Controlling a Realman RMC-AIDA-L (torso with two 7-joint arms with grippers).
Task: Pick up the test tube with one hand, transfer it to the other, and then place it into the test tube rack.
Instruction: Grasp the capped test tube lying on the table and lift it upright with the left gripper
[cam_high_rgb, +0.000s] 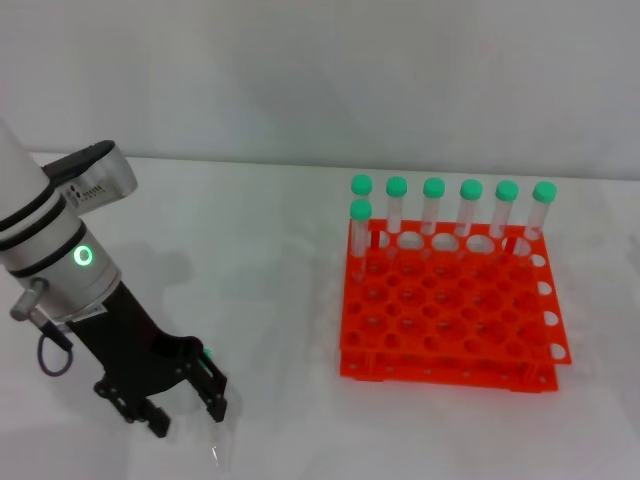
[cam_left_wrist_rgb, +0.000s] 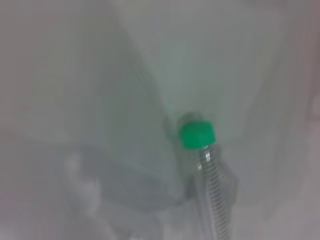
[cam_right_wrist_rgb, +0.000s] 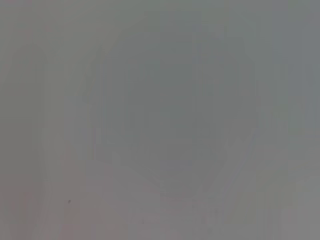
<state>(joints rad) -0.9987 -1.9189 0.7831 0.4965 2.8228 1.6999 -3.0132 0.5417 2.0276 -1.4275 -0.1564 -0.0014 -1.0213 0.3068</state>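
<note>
Test tube (cam_high_rgb: 215, 452) lies on the table (cam_high_rgb: 250, 250) near its front-left edge, under the left gripper (cam_high_rgb: 185, 405); fingers spread, nothing gripped yet. Pickup, handover and insertion into the orange rack (cam_high_rgb: 450, 305) all remain. Right gripper not visible.

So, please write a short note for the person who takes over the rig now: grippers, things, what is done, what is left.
Left gripper: low over the table at the near left, jaws open above the lying test tube, green cap beyond them; it is not lifted yet.
Right gripper: not in view; its wrist camera shows nothing to tell apart.
Test tube rack: on the right, with seven green-capped tubes standing at its far side.
Done: approach to the tube.
Left: grasp, lift, pass to the right gripper, place in the rack.
</note>
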